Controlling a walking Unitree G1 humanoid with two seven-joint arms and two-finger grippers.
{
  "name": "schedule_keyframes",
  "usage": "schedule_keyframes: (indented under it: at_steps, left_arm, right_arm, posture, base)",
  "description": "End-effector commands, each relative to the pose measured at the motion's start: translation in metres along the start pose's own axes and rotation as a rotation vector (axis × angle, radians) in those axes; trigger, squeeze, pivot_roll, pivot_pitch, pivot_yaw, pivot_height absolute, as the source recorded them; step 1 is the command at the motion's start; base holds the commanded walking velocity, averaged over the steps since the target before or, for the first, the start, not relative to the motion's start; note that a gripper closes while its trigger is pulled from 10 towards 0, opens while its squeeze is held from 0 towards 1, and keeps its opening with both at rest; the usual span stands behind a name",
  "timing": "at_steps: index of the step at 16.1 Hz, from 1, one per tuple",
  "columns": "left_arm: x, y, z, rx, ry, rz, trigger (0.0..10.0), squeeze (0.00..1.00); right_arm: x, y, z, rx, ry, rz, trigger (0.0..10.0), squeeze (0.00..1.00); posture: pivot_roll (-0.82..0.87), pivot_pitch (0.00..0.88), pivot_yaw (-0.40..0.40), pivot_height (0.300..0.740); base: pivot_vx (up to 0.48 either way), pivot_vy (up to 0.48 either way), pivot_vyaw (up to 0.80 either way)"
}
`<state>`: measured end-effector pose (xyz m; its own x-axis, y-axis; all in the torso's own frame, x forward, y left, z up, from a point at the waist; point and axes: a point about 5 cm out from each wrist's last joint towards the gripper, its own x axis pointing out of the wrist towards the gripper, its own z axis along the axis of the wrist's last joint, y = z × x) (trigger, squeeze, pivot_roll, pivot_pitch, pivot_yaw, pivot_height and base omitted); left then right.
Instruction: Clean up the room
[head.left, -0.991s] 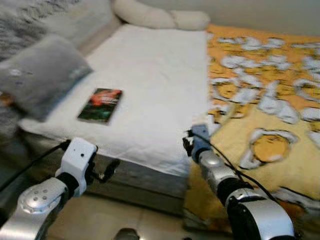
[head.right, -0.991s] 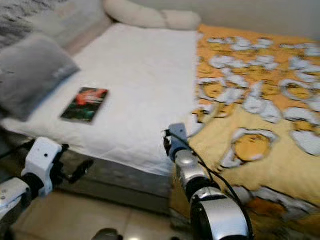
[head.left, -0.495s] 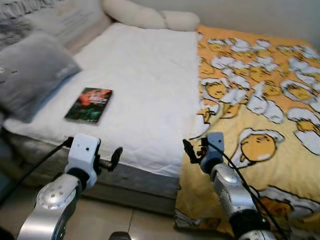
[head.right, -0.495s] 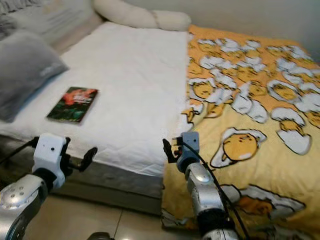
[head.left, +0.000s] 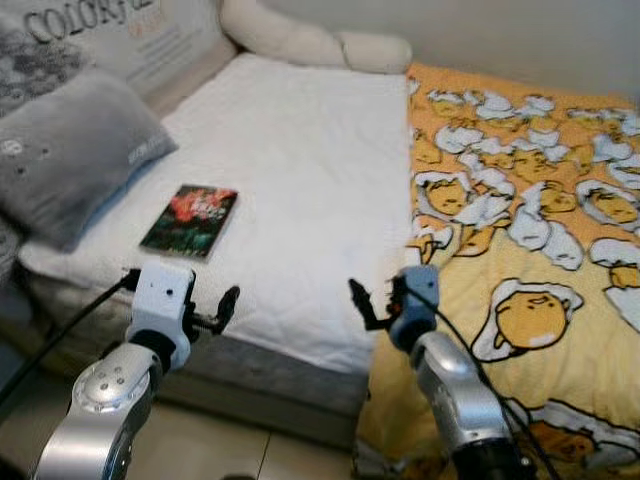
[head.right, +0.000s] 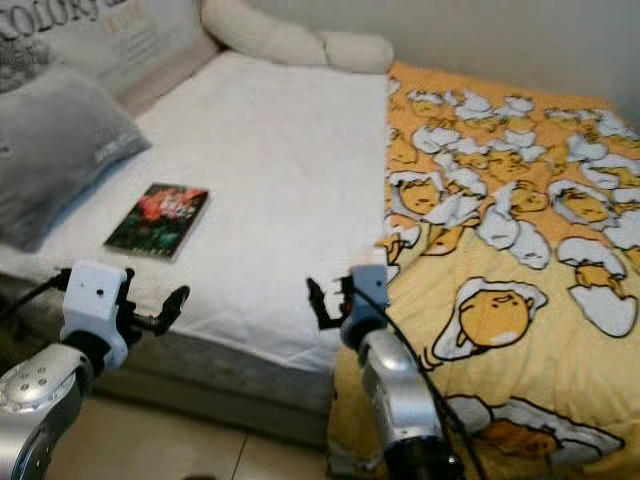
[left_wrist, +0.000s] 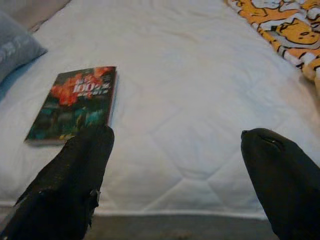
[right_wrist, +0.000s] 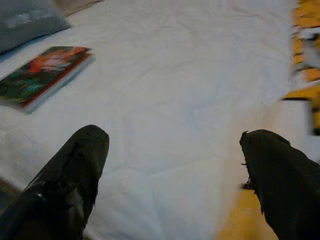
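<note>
Wide bare stretch of white sheet (head.left: 310, 170) beyond the near bed edge, open to both spread-fingered grippers. Only obstacles: a book (head.left: 190, 220) lying flat toward the left, a grey pillow (head.left: 70, 150) further left, the yellow blanket (head.left: 520, 260) covering the right side.

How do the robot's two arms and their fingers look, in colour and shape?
Both arms are silver with rounded joints. The left gripper sits on a white boxy wrist, the right gripper on a blue-grey one. Each has two long black fingers, and a black cable runs along each arm.
</note>
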<state>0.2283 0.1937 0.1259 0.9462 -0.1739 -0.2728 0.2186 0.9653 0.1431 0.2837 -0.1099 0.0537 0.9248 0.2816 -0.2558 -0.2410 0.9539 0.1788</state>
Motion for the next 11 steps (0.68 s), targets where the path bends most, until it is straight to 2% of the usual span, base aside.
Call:
schedule_keyframes:
  at_steps: [1, 9, 11]
  left_arm:
    - [0.0003, 0.0015, 0.0028, 0.008, -0.014, 0.006, 10.0, 0.97]
    - [-0.0008, 0.0007, -0.0002, 0.021, -0.005, -0.005, 10.0, 0.96]
    - [-0.0012, 0.0006, -0.0009, 0.025, -0.002, -0.006, 10.0, 0.95]
  right_arm:
    - [-0.0015, -0.0066, 0.0037, -0.009, 0.001, -0.030, 10.0, 1.00]
    - [-0.0072, -0.0089, 0.0014, -0.024, 0.030, -0.057, 10.0, 1.00]
    - [-0.0064, -0.0080, 0.0006, -0.034, 0.042, -0.054, 10.0, 1.00]
  posture:
    - [0.21, 0.000, -0.064, 0.740]
    - [0.21, 0.000, -0.059, 0.740]
    - [0.21, 0.000, -0.059, 0.740]
  base:
    - [0.315, 0.000, 0.00]
    - [0.311, 0.000, 0.00]
    - [0.000, 0.000, 0.00]
